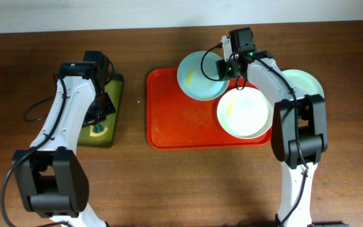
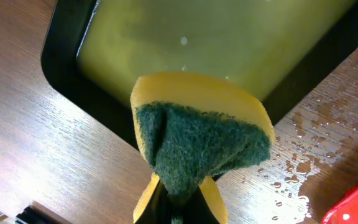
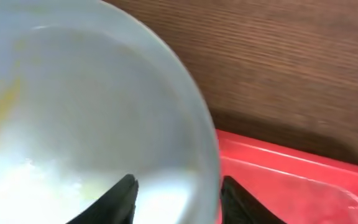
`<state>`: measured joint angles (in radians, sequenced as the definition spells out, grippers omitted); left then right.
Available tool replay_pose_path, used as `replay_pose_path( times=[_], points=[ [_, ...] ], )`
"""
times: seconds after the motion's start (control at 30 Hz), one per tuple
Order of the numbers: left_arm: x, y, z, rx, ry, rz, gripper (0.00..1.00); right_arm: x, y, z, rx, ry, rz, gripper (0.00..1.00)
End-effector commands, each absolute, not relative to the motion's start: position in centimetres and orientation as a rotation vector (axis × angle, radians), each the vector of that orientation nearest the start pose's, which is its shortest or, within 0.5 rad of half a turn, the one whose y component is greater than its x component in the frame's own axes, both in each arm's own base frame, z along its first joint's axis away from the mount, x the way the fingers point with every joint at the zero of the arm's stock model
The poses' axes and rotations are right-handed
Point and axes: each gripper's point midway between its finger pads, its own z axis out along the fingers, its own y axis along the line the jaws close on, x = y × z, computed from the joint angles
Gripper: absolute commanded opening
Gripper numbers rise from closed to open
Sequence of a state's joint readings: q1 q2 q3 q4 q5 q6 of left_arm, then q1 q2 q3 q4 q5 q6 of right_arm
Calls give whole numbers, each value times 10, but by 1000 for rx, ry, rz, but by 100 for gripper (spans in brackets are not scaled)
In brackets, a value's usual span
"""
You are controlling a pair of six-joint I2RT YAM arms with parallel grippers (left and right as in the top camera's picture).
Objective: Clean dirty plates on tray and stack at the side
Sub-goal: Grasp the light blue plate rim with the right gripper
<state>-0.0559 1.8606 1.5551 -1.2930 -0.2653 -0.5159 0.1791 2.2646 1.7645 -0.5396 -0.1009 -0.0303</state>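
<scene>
The red tray (image 1: 169,126) lies mid-table. A pale blue-green plate (image 1: 197,79) with a yellowish smear sits at its back edge, and a white plate (image 1: 244,113) at its right. A third pale green plate (image 1: 309,82) lies on the table right of the tray, partly hidden by the arm. My right gripper (image 1: 223,67) is open and straddles the right rim of the blue-green plate (image 3: 73,112). One finger is inside the plate and one over the tray (image 3: 291,180). My left gripper (image 1: 102,108) is shut on a yellow-and-green sponge (image 2: 204,137).
A smaller dark tray with a green lining (image 1: 113,88) lies at the left under the sponge; it also shows in the left wrist view (image 2: 229,37). Water drops (image 2: 297,165) lie on the wood beside it. A black cable (image 1: 36,110) trails off to the left.
</scene>
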Motion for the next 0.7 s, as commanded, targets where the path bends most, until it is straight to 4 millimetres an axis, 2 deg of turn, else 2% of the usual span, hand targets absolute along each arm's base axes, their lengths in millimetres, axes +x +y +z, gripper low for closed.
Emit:
replay_pose_path(
  times=[0.0,0.1,0.13,0.2,0.27,0.3,0.33,0.4,0.63,0.67],
  points=[
    [342,26,117,-679,2972,392,0,544,128,34,-328,2600,256,44],
    [342,26,117,-679,2972,393,0,545,122,27,-316,2614,212,55],
    [342,26,117,-680,2971,392,0,544,122,25,-316,2619,212,56],
    [342,26,117,-679,2972,392,0,543,122,21,-306,2630,216,47],
    [342,26,117,-679,2972,392,0,540,127,19,-271,2644,265,26],
    [342,26,117,-679,2971,392,0,535,145,23,-309,2635,411,16],
    [342,26,117,-679,2971,392,0,529,160,27,-340,2625,541,8],
    [342,26,117,-679,2971,392,0,513,176,29,-342,2659,686,4],
    [345,26,117,-680,2961,386,0,435,196,16,-341,2970,726,4],
    [345,26,117,-680,2960,386,0,431,198,16,-349,2983,724,4]
  ],
)
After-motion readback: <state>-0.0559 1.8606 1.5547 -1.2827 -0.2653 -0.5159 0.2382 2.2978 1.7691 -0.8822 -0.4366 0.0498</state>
